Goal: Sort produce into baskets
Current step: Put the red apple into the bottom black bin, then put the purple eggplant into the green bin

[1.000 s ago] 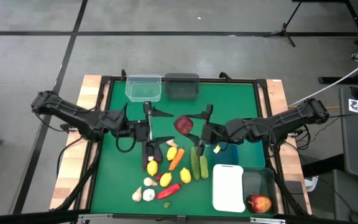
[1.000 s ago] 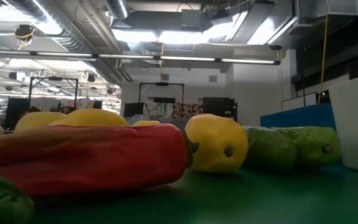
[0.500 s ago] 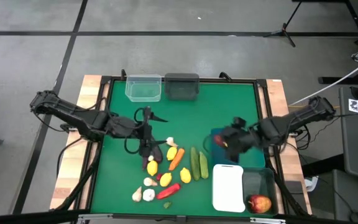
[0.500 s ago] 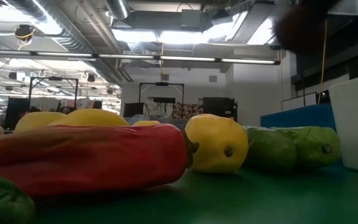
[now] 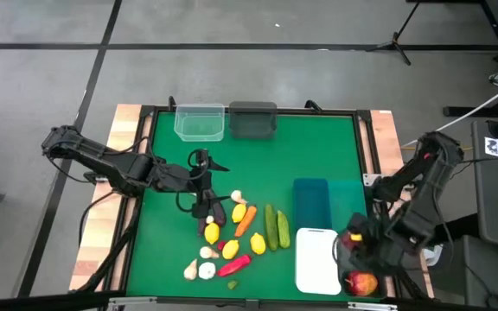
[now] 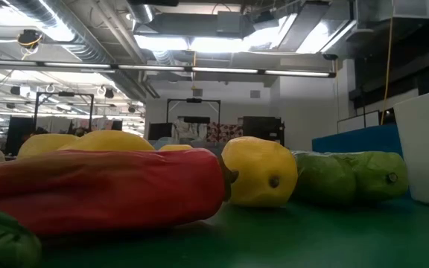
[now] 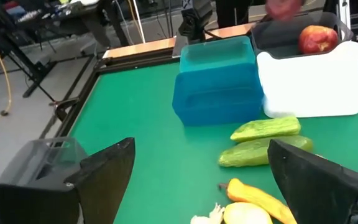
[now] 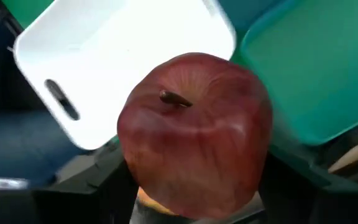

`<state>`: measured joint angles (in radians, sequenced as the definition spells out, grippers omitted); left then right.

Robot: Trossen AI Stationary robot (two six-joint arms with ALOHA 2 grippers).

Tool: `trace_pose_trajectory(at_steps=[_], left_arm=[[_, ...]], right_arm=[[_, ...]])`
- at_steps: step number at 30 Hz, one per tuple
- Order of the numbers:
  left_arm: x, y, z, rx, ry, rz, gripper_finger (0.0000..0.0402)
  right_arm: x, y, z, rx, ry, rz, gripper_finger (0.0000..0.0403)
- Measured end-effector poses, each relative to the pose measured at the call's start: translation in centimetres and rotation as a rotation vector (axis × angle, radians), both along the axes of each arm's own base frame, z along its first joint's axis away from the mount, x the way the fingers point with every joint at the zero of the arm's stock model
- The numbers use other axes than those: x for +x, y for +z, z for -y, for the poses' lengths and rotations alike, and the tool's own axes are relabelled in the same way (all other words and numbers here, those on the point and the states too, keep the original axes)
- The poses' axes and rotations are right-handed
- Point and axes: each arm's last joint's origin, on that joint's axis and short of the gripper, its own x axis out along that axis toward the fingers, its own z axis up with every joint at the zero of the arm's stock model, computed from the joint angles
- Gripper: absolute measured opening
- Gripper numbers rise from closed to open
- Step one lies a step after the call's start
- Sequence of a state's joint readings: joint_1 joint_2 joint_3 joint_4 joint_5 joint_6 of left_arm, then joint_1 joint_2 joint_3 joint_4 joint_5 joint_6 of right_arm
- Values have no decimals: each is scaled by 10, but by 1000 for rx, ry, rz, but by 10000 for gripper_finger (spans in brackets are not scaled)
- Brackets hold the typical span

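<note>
My right gripper [image 5: 354, 241] hangs over the dark translucent basket [image 5: 367, 259] at the near right, shut on a red apple [image 8: 194, 134]. A second red apple [image 5: 361, 282] lies in that basket. My left gripper [image 5: 206, 186] stands open above the far end of the produce pile, nothing between its fingers [image 7: 104, 174]. On the green mat lie yellow lemons [image 5: 212, 232], an orange carrot [image 5: 245, 221], two green cucumbers [image 5: 277, 226], a red pepper [image 5: 234, 265] and white garlic bulbs [image 5: 206, 270]. My right gripper pinches the red apple by its two opposite sides [image 8: 129, 155] between its two fingers [image 8: 107, 186]. The fingers come from above, pointing steeply down. The apple's stem [image 8: 173, 98] faces up at the wrist camera. The apple hangs clear above the dark translucent basket.
A white basket [image 5: 317, 259] stands beside the dark one, a blue basket [image 5: 311, 203] just beyond it. A clear basket [image 5: 200, 122] and a dark grey basket [image 5: 253, 119] stand at the far edge. The mat's far middle is bare green.
My right gripper has swung from the table's middle toward the near right corner with the red apple, tipping from near level to pointing down and rolling. It now hangs over the dark translucent basket. My left gripper has rolled at the wrist and sunk slightly.
</note>
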<state>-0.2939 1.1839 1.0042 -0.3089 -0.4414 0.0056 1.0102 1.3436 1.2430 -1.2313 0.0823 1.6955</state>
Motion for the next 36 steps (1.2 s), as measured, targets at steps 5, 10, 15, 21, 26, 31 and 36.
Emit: trace_pose_trajectory(at_steps=[5, 10, 15, 21, 26, 31, 36], left_arm=[[-1, -2, 0, -8, 4, -21, 363], [-1, -2, 0, -10, 6, -23, 363], [-2, -4, 0, -15, 11, -36, 363], [-3, -6, -1, -29, 13, -65, 363], [-6, -10, -1, -27, 15, -109, 363], [-11, -18, -2, -43, 1, -210, 363], [-24, -31, -3, -54, -89, -421, 363]], right_arm=[[-4, -17, -24, -9, -60, -46, 271], [1, -35, -41, 16, -66, -175, 271], [4, -47, -47, -32, -70, -209, 271], [4, -51, -45, -82, -104, -218, 307], [2, -51, -42, -115, -107, -234, 351], [2, -51, -42, -115, -102, -234, 365], [3, -51, -41, -127, -82, -214, 366]])
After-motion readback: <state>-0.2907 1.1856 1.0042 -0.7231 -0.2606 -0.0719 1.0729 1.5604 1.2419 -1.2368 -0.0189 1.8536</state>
